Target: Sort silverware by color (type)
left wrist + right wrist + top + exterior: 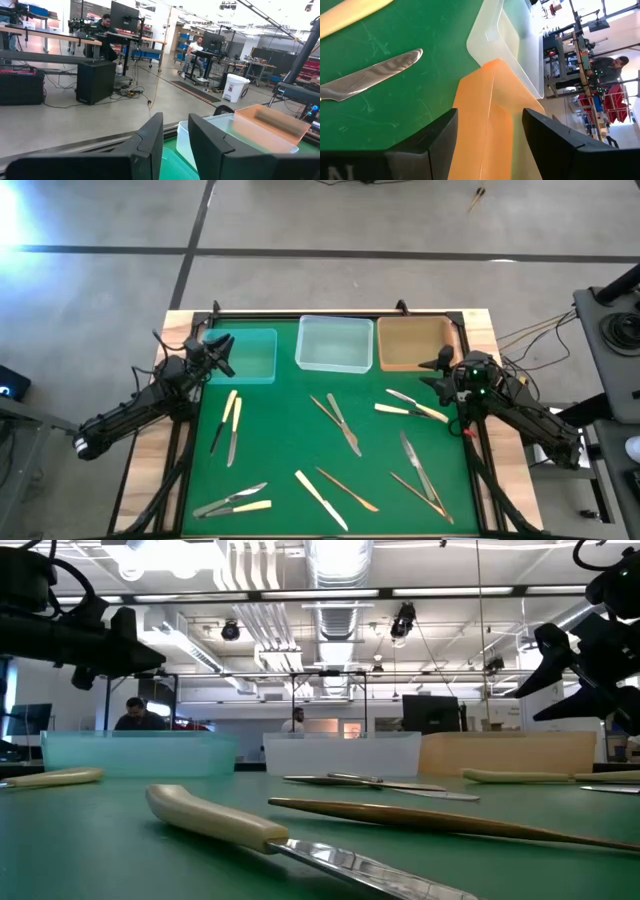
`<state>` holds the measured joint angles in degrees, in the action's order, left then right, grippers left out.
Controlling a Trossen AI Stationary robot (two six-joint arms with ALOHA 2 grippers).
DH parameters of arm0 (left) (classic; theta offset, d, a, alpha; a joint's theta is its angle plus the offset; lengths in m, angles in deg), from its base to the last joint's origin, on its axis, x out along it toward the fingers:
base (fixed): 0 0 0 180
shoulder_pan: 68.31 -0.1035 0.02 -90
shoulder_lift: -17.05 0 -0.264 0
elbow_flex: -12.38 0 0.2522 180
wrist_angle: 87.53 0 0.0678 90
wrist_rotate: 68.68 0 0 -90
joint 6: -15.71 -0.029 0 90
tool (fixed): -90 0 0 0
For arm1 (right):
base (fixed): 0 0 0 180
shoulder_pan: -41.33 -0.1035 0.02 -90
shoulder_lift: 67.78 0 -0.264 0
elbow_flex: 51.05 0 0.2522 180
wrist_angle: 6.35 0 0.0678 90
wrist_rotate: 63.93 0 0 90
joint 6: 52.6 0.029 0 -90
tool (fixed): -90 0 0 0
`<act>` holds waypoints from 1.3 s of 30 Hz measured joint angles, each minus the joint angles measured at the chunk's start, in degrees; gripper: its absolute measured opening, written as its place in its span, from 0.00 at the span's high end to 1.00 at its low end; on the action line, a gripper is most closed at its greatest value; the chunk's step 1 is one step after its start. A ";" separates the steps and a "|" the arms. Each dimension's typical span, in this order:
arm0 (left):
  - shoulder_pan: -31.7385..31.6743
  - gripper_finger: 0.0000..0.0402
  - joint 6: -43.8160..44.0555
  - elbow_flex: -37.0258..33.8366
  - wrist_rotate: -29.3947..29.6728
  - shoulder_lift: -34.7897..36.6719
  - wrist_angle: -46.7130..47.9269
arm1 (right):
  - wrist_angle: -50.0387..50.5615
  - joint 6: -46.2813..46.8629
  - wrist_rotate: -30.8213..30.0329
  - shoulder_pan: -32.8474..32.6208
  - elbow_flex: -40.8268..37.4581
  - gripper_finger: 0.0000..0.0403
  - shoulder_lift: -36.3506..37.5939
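Green table mat (pixel 290 445) — three trays (pixel 335 343) along the far edge, silverware (pixel 340 423) scattered across it.

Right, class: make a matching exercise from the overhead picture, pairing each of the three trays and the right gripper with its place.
Things:
1. teal tray
2. clear tray
3. orange tray
4. right gripper

Places:
A. middle of the tray row
B. left end of the row
C. beside the orange tray's right corner
D. right end of the row

Pairs: 1-B, 2-A, 3-D, 4-C
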<state>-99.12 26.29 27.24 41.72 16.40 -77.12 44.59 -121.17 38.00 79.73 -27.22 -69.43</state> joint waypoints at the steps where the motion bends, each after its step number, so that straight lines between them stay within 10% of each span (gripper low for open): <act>1: 0.01 0.81 0.01 -0.02 0.00 -0.02 0.01 | -0.01 0.00 0.00 0.01 -0.01 0.47 0.00; 39: 0.01 0.81 0.00 -0.02 0.00 0.00 0.00 | -0.14 0.00 0.00 0.02 0.01 0.47 -3.96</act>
<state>-99.10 26.29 27.22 41.72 16.40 -77.11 44.45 -121.17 38.00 79.74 -27.21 -73.39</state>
